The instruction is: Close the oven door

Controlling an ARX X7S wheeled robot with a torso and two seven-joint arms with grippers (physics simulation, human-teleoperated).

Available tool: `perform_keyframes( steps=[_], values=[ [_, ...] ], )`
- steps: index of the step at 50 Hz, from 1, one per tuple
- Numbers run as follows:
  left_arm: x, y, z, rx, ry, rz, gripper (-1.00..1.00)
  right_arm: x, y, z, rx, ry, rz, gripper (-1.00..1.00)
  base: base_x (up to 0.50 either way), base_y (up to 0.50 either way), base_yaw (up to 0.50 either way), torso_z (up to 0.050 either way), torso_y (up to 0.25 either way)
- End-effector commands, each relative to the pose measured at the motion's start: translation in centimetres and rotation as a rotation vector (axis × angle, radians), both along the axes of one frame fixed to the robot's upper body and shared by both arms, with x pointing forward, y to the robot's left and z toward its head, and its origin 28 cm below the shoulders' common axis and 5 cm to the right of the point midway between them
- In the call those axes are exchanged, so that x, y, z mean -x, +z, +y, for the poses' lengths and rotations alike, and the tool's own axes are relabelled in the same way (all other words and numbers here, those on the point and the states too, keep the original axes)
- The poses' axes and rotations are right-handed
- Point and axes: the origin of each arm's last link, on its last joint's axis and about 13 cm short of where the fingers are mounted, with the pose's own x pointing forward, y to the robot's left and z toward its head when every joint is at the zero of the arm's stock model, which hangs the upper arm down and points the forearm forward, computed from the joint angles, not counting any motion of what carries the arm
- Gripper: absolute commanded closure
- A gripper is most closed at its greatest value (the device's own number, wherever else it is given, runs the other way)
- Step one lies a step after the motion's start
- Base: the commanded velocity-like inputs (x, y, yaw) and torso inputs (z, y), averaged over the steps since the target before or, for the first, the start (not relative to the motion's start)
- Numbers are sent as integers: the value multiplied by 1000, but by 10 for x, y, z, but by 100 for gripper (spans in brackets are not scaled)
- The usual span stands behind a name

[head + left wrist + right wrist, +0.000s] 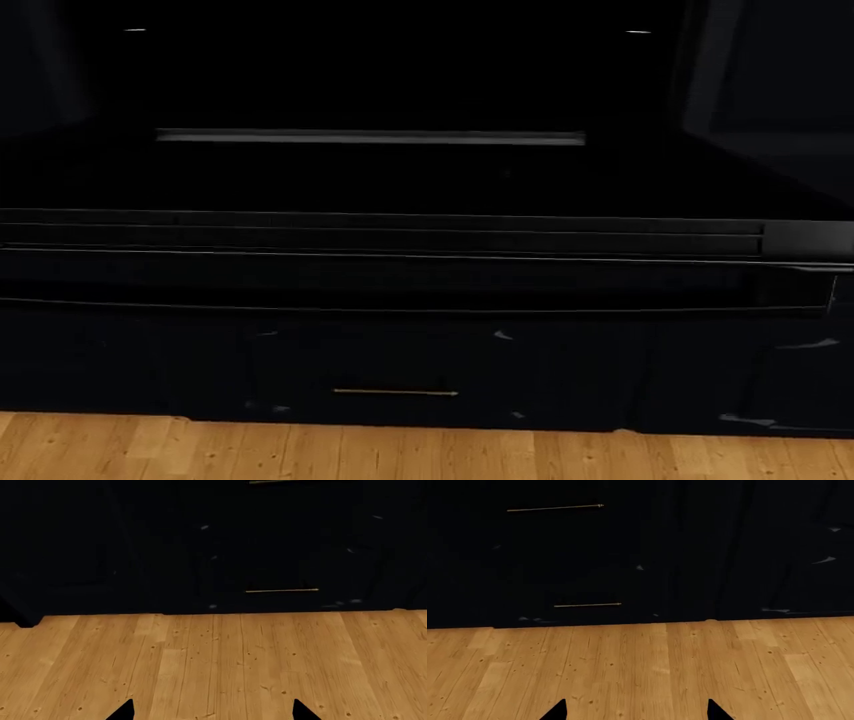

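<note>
In the head view the oven door (400,190) is a wide glossy black panel that lies folded down and open, spanning nearly the whole width. Its long dark bar handle (400,280) runs along the front edge facing me, and the dark oven cavity (400,70) sits behind it. Neither arm appears in the head view. My left gripper (213,711) is open, its two black fingertips wide apart above the wooden floor with nothing between them. My right gripper (637,711) is open in the same way over the floor. The oven door does not show in either wrist view.
Under the door is a dark drawer front with a short brass handle (395,392). Dark cabinet fronts meet the light wooden floor (400,450). Brass drawer handles (281,590) (587,605) show ahead of both wrists, beyond open floor (213,660).
</note>
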Motion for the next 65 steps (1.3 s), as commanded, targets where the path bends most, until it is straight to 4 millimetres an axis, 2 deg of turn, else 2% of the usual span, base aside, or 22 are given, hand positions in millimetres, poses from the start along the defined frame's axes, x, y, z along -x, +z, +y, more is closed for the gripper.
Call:
perform_keyframes(
  steps=[1,2,7,8,10,14,15,17,19,20,24,27,31,35,38,43,47,49,51,57,61,65],
  values=[
    [0,6,0,1,1,0,-100,1,1,0,-1,1,-3,-100,242,-4,0,0,0],
    [1,-2,1,2,1,1,-100,1,0,0,0,2,-4,-100,246,-8,0,0,0],
    [0,-4,1,4,0,1,-100,1,0,0,-2,3,-3,-100,243,-8,0,0,0],
    [0,6,1,4,-1,2,-100,1,0,1,0,4,-4,-100,246,-4,0,0,0],
    [1,-4,1,4,0,0,-100,1,0,1,-1,4,-4,-100,240,-8,0,0,0],
    [0,7,1,8,-1,1,-100,1,0,0,0,5,-2,-100,243,-6,0,0,0],
    [2,-3,1,9,-4,1,-100,1,0,1,0,6,-2,-100,238,-8,0,0,0],
    [0,8,0,10,-5,1,-100,1,0,1,1,7,-2,-100,242,-6,0,0,0],
    [1,-3,1,11,-5,5,-100,1,0,1,-1,7,-2,-100,244,-6,0,0,0],
    [0,6,1,9,-6,4,-100,1,0,1,-2,7,-1,-100,242,-8,0,0,0],
    [1,7,0,9,-3,4,-100,0,1,1,-2,10,-1,-100,241,-6,0,0,0],
    [0,-4,0,8,-3,7,-100,0,1,1,-3,11,-1,-100,241,-8,0,0,0],
    [0,8,0,8,-1,5,-100,0,1,0,-6,12,-4,-100,243,-8,0,0,0],
    [1,-4,1,9,-1,5,-100,0,0,0,-7,11,-5,-100,242,-6,0,0,0],
    [1,8,1,10,0,5,-100,1,0,0,-4,12,-5,-100,242,-7,0,0,5],
    [0,-5,1,9,-4,6,-100,1,0,1,-4,12,-5,-100,242,-6,0,0,0],
    [1,8,1,10,-2,4,-100,1,0,1,-4,13,-4,-100,244,-7,0,0,0],
    [1,0,1,10,-1,4,-100,1,0,1,-3,14,-5,-100,242,-6,0,0,0],
    [1,8,0,9,-1,5,-100,1,0,1,-5,13,-5,-100,242,-6,0,0,0],
    [0,7,0,9,-1,5,-100,1,0,0,-8,12,-5,-100,243,-5,0,0,0],
    [1,-4,0,9,-2,5,-100,1,0,0,-10,10,-4,-100,242,-2,0,0,0],
    [0,6,0,11,0,5,-100,1,0,0,-11,10,-4,-100,240,0,0,0,0]
  ],
)
